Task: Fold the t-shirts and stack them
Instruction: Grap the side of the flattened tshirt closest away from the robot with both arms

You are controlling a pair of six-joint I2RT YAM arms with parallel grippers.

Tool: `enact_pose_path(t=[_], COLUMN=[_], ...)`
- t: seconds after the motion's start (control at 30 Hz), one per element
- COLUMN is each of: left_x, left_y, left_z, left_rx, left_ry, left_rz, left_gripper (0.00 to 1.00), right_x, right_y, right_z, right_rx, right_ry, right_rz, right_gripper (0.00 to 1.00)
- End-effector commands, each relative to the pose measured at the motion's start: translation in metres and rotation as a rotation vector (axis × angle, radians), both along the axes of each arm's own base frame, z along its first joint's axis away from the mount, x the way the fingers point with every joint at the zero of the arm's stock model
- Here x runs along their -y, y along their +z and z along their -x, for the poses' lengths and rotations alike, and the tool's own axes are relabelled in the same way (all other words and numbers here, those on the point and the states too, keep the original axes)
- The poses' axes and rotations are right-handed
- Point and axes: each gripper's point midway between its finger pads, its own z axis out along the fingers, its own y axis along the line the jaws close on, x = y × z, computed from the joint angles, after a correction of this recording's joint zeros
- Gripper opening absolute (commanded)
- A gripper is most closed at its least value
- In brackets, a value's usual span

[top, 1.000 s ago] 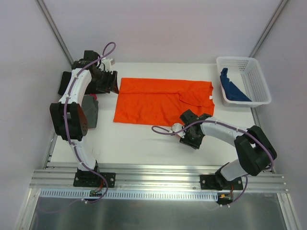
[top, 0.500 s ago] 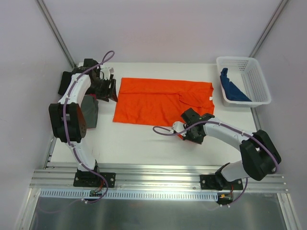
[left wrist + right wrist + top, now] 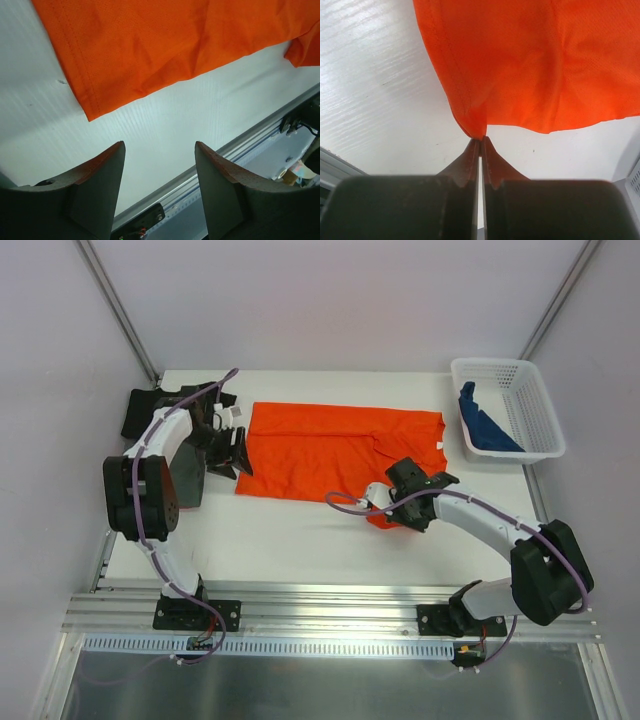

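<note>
A bright orange-red t-shirt [image 3: 330,445] lies spread flat in the middle of the white table [image 3: 290,535]. My right gripper [image 3: 392,510] is shut on its near right corner and holds a pinch of cloth off the table. In the right wrist view the fingertips [image 3: 480,141] clamp a fold of the orange shirt [image 3: 535,60]. My left gripper [image 3: 238,455] is open and empty by the shirt's near left corner. In the left wrist view its fingers [image 3: 95,190] stand wide apart just short of the shirt's hem [image 3: 150,50].
A folded dark grey t-shirt [image 3: 188,475] and a black t-shirt [image 3: 143,410] lie at the table's left edge. A white mesh basket [image 3: 520,380] at the back right holds a blue t-shirt [image 3: 485,425]. A metal rail [image 3: 330,605] runs along the near edge.
My left gripper has moved from the shirt's far left corner down to its near left corner. My right gripper has moved a little right and now holds the shirt's near right corner pulled up.
</note>
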Motion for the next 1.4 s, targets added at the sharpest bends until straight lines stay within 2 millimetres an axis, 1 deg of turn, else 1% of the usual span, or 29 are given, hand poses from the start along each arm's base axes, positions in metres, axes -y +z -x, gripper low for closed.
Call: enact_pose_path(t=[0.0,0.07,0.27,0.43,0.57,0.73,0.77,0.87,1.03,1.17,1.37], left_x=[0.008,0.005,-0.005,-0.011,-0.013,-0.015,-0.017,-0.017,-0.018,-0.022,-0.021], left_y=[-0.009,-0.018,-0.034,-0.039,-0.050,-0.059,-0.063,-0.067,-0.069,-0.062,-0.060], left_z=[0.003,0.003,0.002,-0.003,-0.003,-0.007,-0.007,-0.007,-0.004,0.000,0.008], left_rx=[-0.090,-0.130,-0.192,-0.214,-0.251,-0.268,-0.275,-0.291,-0.301,-0.292,-0.300], left_ry=[0.016,0.030,0.069,0.092,0.105,0.107,0.106,0.109,0.114,0.126,0.131], left_rz=[0.079,0.087,0.100,0.111,0.112,0.106,0.093,0.097,0.095,0.089,0.088], left_gripper=[0.58,0.56,0.53,0.53,0.54,0.53,0.53,0.53,0.52,0.52,0.52], right_x=[-0.002,-0.001,0.001,0.001,-0.002,-0.005,-0.005,-0.006,-0.004,-0.003,-0.002], right_y=[0.018,0.018,0.016,0.017,0.019,0.019,0.020,0.020,0.020,0.020,0.021], right_z=[-0.014,-0.015,-0.019,-0.024,-0.030,-0.036,-0.037,-0.040,-0.039,-0.037,-0.038], right_rx=[0.058,0.060,0.064,0.064,0.068,0.064,0.066,0.070,0.071,0.070,0.079], right_ry=[-0.004,-0.010,-0.026,-0.032,-0.034,-0.036,-0.035,-0.036,-0.038,-0.041,-0.044], right_rz=[-0.023,-0.024,-0.026,-0.023,-0.025,-0.020,-0.020,-0.022,-0.017,-0.022,-0.023], right_gripper=[0.00,0.01,0.01,0.01,0.01,0.01,0.01,0.01,0.01,0.00,0.01])
